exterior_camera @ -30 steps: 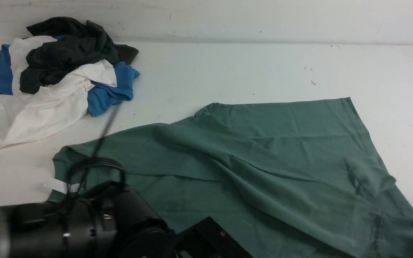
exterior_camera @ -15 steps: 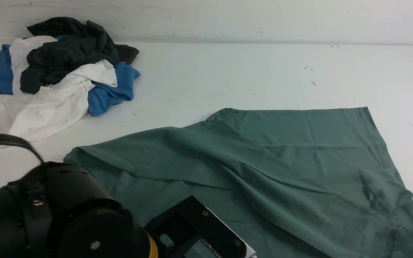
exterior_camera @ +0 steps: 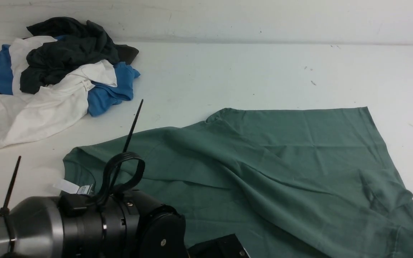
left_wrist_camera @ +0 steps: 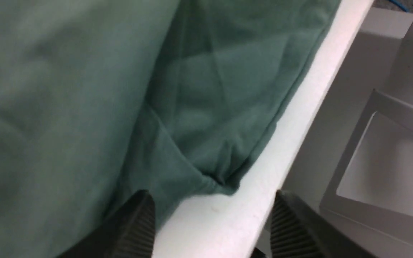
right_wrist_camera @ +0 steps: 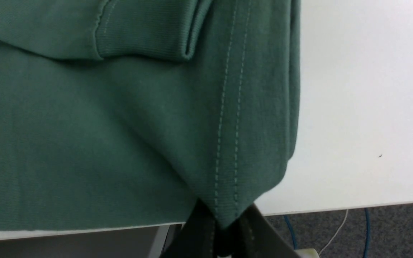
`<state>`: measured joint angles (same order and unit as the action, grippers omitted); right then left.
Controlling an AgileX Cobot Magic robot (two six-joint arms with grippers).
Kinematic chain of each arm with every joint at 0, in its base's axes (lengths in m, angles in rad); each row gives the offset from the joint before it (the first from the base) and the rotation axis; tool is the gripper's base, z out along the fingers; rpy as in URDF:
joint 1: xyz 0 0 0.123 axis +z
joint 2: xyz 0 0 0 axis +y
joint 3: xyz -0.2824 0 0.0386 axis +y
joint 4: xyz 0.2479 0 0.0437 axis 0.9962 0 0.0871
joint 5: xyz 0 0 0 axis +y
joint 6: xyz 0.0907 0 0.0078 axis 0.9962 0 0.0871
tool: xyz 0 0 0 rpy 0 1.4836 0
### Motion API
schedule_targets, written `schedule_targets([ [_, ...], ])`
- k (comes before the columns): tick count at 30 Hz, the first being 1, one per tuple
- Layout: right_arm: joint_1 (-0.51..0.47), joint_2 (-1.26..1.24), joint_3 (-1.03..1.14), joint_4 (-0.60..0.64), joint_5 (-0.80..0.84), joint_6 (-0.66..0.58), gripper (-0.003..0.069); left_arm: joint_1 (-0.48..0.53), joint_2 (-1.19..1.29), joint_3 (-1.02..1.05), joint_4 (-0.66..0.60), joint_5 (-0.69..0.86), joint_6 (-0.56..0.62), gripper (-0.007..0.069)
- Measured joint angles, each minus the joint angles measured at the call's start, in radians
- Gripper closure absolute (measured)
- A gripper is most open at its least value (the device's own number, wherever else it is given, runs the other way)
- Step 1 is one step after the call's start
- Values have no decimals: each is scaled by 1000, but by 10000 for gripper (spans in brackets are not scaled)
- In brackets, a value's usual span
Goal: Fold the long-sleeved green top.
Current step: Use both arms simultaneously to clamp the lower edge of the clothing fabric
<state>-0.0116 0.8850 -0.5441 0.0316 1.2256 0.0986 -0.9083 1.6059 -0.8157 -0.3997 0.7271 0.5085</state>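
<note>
The left end effector (left_wrist_camera: 213, 206) has its fingers apart with nothing between them, at the worktop (left_wrist_camera: 310, 89) edge beside a corner of the green long-sleeved top (left_wrist_camera: 66, 107). The right end effector (right_wrist_camera: 224, 229) is clamped on the top's stitched hem corner. The top lies spread and creased across the worktop, well apart from a pile of garments (exterior_camera: 56, 71) at the far left.

The robot's left arm (exterior_camera: 84, 225) pairs a brushed silver-grey sleeve with glossy black joint housings dotted with small silver screws (exterior_camera: 163, 242). A black cable (exterior_camera: 126, 172) loops above it beside two thin black cable ties (exterior_camera: 133, 123). The left gripper (left_wrist_camera: 213, 222) has black fingers (left_wrist_camera: 138, 225) with finely ribbed pads; the right gripper (right_wrist_camera: 226, 218) shows plain black and dark-grey fingers.
</note>
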Motion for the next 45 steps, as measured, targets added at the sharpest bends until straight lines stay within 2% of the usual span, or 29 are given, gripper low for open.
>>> schedule_targets([
  [5,0,0,1,0,0,0,633,0,23,0,-25,-49,58,196],
  [12,0,0,1,0,0,0,633,0,76,-10,-41,-56,63,196],
  [16,0,0,1,0,0,0,633,0,80,-13,-38,-59,62,232],
  [19,0,0,1,0,0,0,633,0,81,-13,-37,-66,58,288],
  [21,0,0,1,0,0,0,633,0,83,-13,-33,-74,55,360],
  [23,0,0,1,0,0,0,633,0,88,-13,-30,-79,53,496],
  [25,0,0,1,0,0,0,633,0,88,-13,-34,-78,51,578],
  [26,0,0,1,0,0,0,633,0,87,-13,-37,-76,51,589],
  [35,0,0,-22,0,6,0,633,25,-8,-2,-36,-20,31,597],
  [41,0,0,-142,3,11,0,633,134,-97,-47,-42,87,18,597],
  [45,0,16,-224,-7,12,0,633,221,-108,-178,-77,219,18,597],
])
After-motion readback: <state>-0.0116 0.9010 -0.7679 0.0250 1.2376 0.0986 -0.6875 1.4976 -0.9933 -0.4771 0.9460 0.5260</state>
